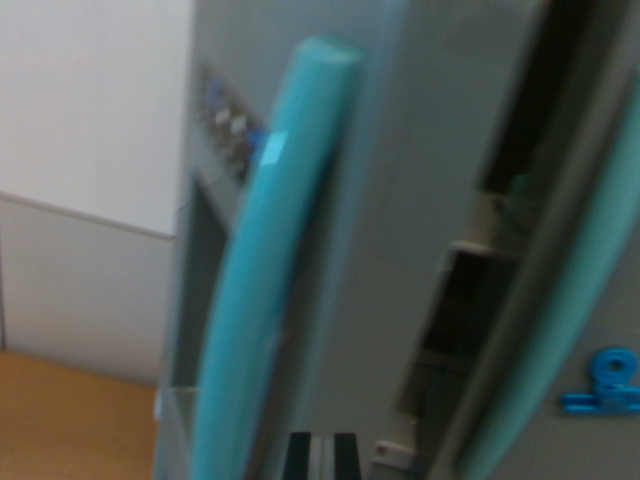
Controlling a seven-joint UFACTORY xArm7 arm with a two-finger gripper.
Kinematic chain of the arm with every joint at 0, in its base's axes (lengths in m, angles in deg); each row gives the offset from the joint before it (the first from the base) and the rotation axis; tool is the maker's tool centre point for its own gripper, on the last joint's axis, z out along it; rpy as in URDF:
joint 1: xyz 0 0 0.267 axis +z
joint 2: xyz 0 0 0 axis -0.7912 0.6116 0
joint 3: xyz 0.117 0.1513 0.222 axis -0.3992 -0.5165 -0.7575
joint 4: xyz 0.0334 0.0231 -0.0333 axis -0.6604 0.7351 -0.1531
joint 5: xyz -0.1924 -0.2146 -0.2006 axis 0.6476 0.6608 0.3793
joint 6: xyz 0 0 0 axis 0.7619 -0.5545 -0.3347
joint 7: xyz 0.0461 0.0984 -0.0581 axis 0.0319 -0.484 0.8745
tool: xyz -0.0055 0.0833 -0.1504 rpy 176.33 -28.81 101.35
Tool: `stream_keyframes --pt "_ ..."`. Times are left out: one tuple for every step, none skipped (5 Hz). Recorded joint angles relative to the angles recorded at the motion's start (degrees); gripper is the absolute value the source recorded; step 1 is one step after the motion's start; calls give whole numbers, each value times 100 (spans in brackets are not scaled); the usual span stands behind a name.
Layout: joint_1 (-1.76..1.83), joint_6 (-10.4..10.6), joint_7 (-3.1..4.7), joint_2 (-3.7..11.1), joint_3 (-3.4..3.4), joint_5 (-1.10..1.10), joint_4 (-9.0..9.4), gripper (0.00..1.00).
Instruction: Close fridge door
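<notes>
leftmost, a white wall (90, 110) meets an orange-brown floor (70, 420). beside it stands the grey toy fridge (400, 150), a small button panel (228, 122) on its left door. a teal handle (265, 270) runs nearly upright, tilting right toward its top. the gripper (322, 457) shows only as dark tips at the bottom edge; i cannot tell how open it is. right of that, the fridge door (590, 300) stands ajar, blurry shelves (480, 250) visible, perhaps holding something greenish. a blue clip (605, 385) sits on that door.

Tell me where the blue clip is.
The blue clip sits at the wrist view's lower right, on the grey door panel just right of a teal handle.
</notes>
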Motion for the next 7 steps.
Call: stream_keyframes --pt "0 0 0 199 -163 0 -74 100" --pt "0 0 0 199 -163 0 -74 100" --pt "0 1 0 444 -299 0 -203 100" --pt "0 1 0 444 -299 0 -203 100" --pt "0 1 0 735 -399 0 -411 100" --pt "0 1 0 735 -399 0 -411 100" --pt "0 2 0 1078 -496 0 -591 100"
